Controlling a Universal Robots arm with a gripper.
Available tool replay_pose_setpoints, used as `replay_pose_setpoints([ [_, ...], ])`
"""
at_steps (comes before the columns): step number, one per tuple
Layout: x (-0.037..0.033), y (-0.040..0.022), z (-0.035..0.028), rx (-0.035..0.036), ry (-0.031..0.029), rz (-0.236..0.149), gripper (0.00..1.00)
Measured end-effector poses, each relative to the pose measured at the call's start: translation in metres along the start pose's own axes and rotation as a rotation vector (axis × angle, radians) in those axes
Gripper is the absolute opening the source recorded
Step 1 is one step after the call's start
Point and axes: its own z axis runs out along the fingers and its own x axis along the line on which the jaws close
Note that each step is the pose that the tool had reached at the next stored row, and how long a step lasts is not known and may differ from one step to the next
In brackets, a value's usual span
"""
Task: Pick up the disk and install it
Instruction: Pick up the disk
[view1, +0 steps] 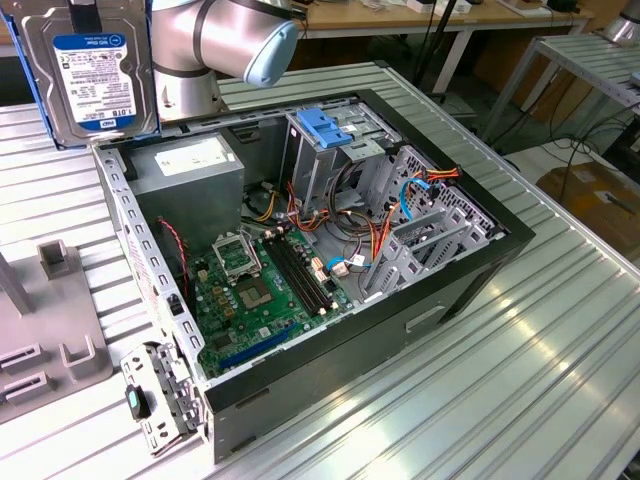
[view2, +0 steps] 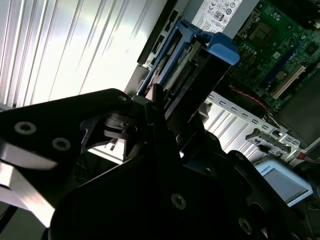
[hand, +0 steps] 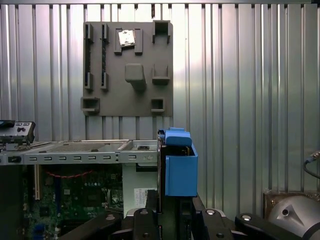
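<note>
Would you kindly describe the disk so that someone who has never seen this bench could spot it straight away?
Find the open computer case on the ribbed metal table. Above its corner, at the exterior view's left, the disk hangs upright from the gripper. Unlike the grey box inside the case, its white label has a blue band and barcodes.

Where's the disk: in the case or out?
Out. In the exterior view the disk hangs upright in the gripper, label showing, outside the open computer case.
</note>
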Motion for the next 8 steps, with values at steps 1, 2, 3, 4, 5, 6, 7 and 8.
replay_pose_setpoints([
  [1,-0.0001,-0.0040,0.0000,-0.0001,0.0001,0.000,0.35],
  [2,-0.0002,-0.0093,0.0000,0.0000,0.0000,0.000,0.35],
  [3,-0.0003,-0.0137,0.0000,0.0000,0.0000,0.000,0.35],
  [4,-0.0003,-0.0174,0.0000,0.0000,-0.0001,0.000,0.35],
  [5,-0.0004,-0.0204,0.0000,0.0000,0.0000,0.000,0.35],
  [6,-0.0005,-0.0232,0.0001,0.0000,0.0000,0.000,0.35],
  [7,-0.0005,-0.0260,0.0000,-0.0001,0.0000,0.000,0.35],
  [8,-0.0006,-0.0310,0.0001,0.0000,0.0000,0.000,0.35],
])
